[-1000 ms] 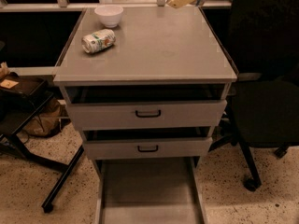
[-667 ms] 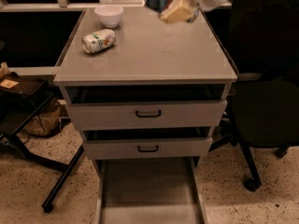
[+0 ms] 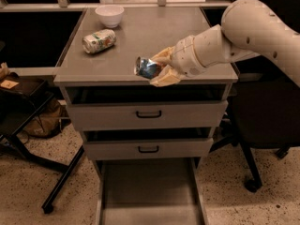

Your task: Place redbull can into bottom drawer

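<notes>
In the camera view, the cream two-finger gripper [image 3: 159, 69] hung over the front edge of the grey metal cabinet top [image 3: 154, 32]. Its fingers were clamped on the slim blue-and-silver redbull can [image 3: 146, 67], which was held sideways. 0.7 s before, both were at the back right corner, so the can had come forward. The deep grey bottom drawer [image 3: 147, 191] stood open below. Judging by that, lowering the can past the 2 upper drawers [image 3: 148, 115] remained.

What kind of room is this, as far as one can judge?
Probably an office or lab: a grey drawer cabinet, a wheeled office chair beside it, a speckled hard floor. The gripper holds the redbull can above the cabinet's front edge.
</notes>
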Tool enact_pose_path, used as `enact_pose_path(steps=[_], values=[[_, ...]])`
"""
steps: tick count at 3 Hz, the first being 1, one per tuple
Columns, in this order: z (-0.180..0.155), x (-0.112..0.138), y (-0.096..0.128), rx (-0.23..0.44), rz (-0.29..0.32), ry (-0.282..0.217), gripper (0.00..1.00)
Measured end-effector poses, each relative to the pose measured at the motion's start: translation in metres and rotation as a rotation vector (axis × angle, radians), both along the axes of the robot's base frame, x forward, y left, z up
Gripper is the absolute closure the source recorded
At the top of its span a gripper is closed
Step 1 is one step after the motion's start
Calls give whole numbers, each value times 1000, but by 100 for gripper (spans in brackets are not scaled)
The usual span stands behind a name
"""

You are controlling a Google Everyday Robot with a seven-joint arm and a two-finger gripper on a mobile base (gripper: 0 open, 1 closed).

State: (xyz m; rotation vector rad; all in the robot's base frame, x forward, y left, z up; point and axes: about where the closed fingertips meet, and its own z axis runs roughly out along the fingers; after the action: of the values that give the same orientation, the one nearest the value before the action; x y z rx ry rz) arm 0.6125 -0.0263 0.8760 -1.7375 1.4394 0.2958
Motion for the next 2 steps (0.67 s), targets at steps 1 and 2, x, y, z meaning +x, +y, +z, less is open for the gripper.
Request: enact_pose_path(steps=[1,2], values=[[0,0,0,0,0,0,100],[-11,-8,-2,-2,-22,7,100]])
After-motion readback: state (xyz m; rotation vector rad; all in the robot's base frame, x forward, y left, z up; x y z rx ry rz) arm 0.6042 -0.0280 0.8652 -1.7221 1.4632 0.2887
